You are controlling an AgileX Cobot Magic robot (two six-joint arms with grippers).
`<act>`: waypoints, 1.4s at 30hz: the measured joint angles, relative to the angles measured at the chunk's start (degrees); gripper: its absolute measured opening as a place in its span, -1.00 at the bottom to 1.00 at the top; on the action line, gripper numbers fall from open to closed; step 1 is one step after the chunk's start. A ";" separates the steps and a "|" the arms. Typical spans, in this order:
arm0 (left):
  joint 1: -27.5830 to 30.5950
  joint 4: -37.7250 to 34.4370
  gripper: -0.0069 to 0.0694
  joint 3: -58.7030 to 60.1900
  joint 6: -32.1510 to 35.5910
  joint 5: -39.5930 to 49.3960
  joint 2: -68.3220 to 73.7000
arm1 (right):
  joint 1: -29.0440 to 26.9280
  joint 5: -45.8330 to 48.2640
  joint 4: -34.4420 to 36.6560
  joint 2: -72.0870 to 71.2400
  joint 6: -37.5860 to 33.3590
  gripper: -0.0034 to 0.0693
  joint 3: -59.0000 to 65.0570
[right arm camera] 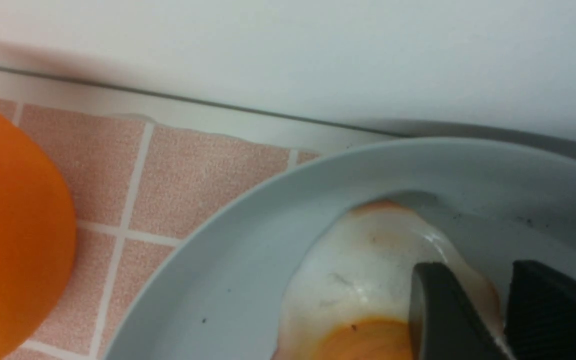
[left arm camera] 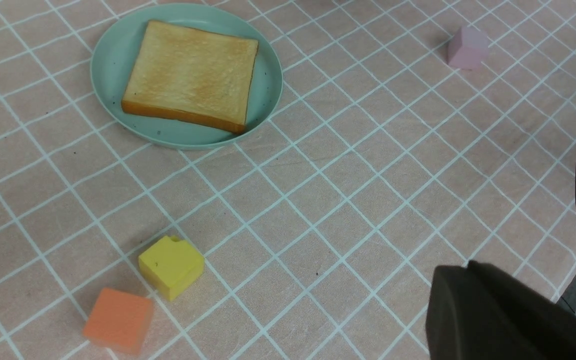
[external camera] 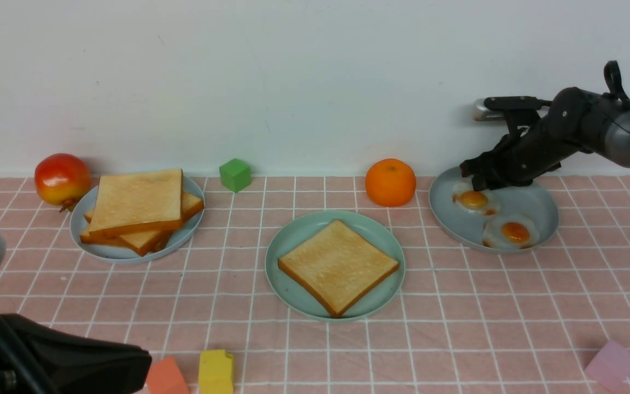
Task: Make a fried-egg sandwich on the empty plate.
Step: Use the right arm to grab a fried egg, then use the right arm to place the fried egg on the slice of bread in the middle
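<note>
We are fetching the fried egg (external camera: 473, 200) at the frame's upper right. The right gripper (external camera: 471, 175) is straddling its white edge, jaws partly parted, the egg lying flat. Next we are needing a firm pinch, then a carry to the toast slice (external camera: 338, 265) on the central mint-green plate (external camera: 293, 241). A second egg (external camera: 513, 232) is sharing the grey-blue plate (external camera: 539, 205). The left gripper (external camera: 129, 366) is resting closed at lower left.

Matt, grainy cloth (external camera: 457, 328). Beneath the right gripper (right arm camera: 483, 295), a smooth satin plate (right arm camera: 248, 240) and glossy egg (right arm camera: 363, 270); its fingers (right arm camera: 438, 310) matt black plastic. Toast (external camera: 337, 265) rough, dry.
</note>
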 joint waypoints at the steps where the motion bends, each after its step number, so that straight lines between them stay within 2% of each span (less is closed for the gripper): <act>1: 0.00 0.00 -0.77 0.00 0.00 0.00 0.00 | 0.00 -0.05 0.00 0.00 0.00 -0.35 0.00; 2: 0.00 0.00 -0.77 0.00 0.00 0.00 0.00 | 0.00 -0.04 0.00 0.00 0.00 -0.36 0.00; 3: 0.00 0.00 -0.77 0.00 0.00 0.00 0.00 | -0.01 -0.16 0.00 0.00 0.00 -0.47 0.00; 10: 0.00 0.00 -0.76 0.00 0.00 0.00 0.00 | -0.05 -0.31 -0.12 0.00 0.00 -0.89 -0.16; 17: 0.00 0.00 -0.76 0.00 0.00 0.00 0.00 | -0.05 1.22 -0.12 -0.55 0.00 -0.91 -0.23; 29: 0.00 0.06 -0.76 0.00 0.00 0.00 0.00 | -0.05 9.92 -4.51 -8.69 0.07 -0.92 -0.23; 35: 0.00 1.05 -0.76 -0.19 0.00 -0.46 0.00 | -0.05 14.96 -4.57 -14.44 0.07 -0.91 0.70; 40: 0.00 3.69 -0.76 -0.91 -0.71 -3.12 0.00 | 1.97 13.61 0.91 -24.60 -1.44 -0.91 12.37; 42: 0.00 5.36 -0.76 -0.91 -1.87 -4.09 0.00 | 4.67 11.28 4.45 -29.47 -3.07 -0.91 19.73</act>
